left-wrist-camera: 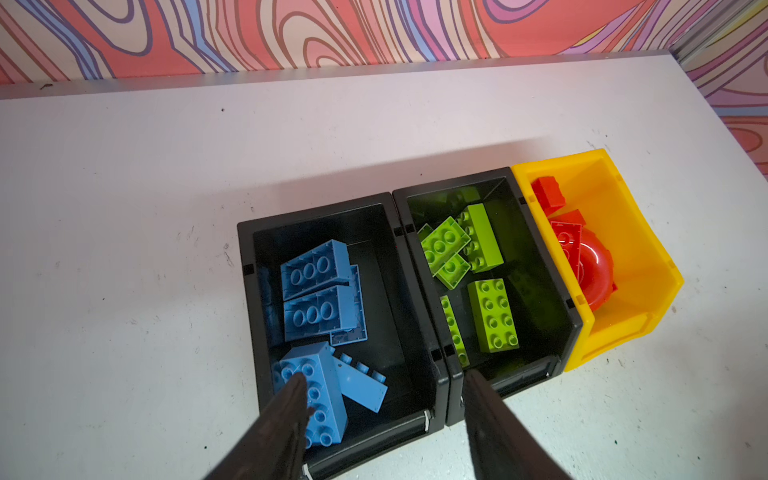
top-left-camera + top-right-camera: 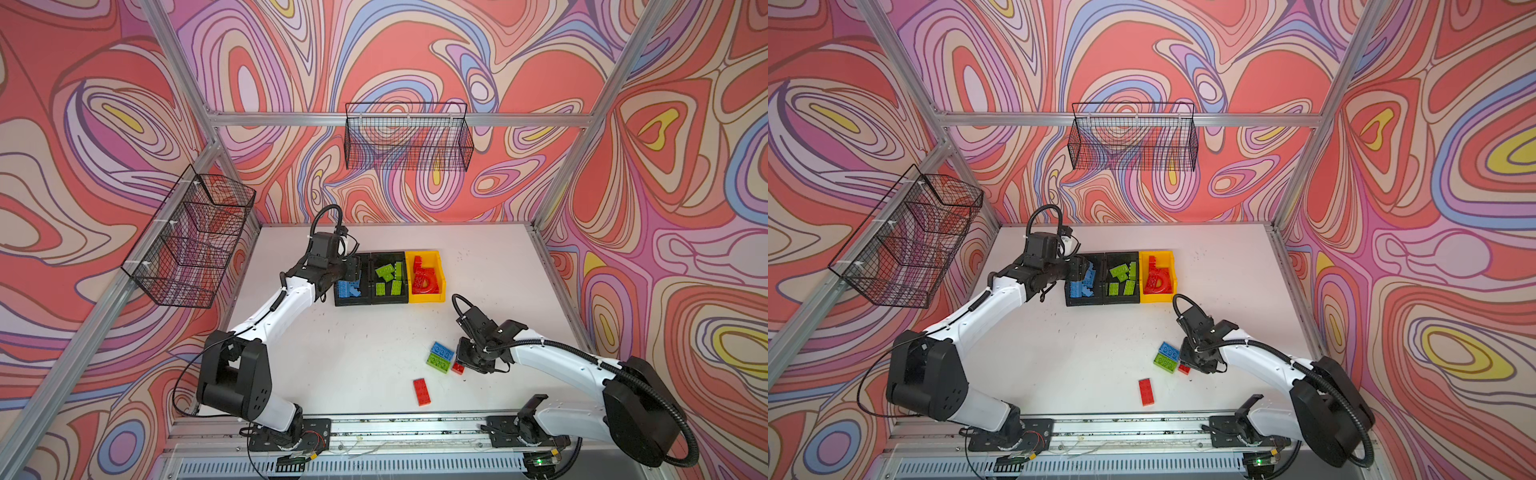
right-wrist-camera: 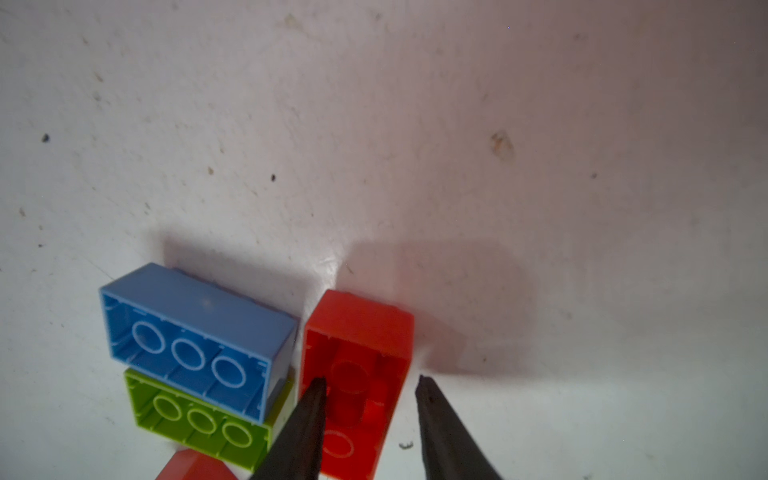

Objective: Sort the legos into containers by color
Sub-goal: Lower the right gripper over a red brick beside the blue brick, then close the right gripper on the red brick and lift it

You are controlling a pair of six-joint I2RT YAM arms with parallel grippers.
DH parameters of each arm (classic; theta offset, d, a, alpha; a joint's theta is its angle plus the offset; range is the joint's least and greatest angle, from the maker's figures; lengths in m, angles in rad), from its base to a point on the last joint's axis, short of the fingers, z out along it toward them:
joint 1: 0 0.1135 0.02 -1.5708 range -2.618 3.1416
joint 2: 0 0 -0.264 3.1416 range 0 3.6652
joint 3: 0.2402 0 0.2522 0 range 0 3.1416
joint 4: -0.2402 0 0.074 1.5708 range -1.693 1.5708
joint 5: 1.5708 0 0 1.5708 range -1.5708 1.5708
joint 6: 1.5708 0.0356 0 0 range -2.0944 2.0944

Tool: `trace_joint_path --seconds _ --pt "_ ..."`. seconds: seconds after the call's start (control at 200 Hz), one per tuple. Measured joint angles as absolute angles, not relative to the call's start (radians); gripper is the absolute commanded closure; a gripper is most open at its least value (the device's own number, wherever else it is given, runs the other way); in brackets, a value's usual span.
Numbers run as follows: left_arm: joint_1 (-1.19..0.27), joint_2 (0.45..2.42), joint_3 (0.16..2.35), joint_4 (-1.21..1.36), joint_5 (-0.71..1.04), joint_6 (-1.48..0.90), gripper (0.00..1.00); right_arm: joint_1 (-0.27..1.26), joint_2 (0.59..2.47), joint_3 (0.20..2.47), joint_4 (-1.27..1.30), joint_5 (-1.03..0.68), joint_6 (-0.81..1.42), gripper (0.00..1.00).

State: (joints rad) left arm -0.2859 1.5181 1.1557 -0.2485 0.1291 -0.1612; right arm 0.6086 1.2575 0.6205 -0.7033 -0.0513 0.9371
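Three containers stand in a row: a black bin (image 1: 245, 249) holding blue legos, a black bin (image 1: 453, 187) holding green ones, and a yellow bin (image 1: 644, 257) holding red ones. My left gripper (image 1: 384, 386) hangs open and empty over the blue bin's near end. Near the front right, a blue brick (image 3: 195, 320), a green brick (image 3: 199, 419) and a small red brick (image 3: 361, 332) lie upside down, side by side. My right gripper (image 3: 370, 384) is low on the table and straddles the small red brick. One finger overlaps the brick; the other stands a little off its edge.
A long red brick (image 2: 422, 391) lies flat by itself near the table's front edge. Two black wire baskets hang on the walls, one on the left (image 2: 191, 241) and one at the back (image 2: 409, 141). An aluminium rail (image 2: 374, 428) runs along the front.
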Motion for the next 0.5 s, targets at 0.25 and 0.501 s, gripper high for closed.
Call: trace_joint_path --seconds 0.25,0.501 --pt "-0.286 1.518 1.156 -0.249 0.131 -0.161 0.39 0.610 1.235 0.707 -0.738 0.004 0.936 0.66" --pt "-0.286 1.518 1.156 -0.249 0.132 -0.161 0.40 0.609 1.272 0.813 -0.748 0.049 0.897 0.59"
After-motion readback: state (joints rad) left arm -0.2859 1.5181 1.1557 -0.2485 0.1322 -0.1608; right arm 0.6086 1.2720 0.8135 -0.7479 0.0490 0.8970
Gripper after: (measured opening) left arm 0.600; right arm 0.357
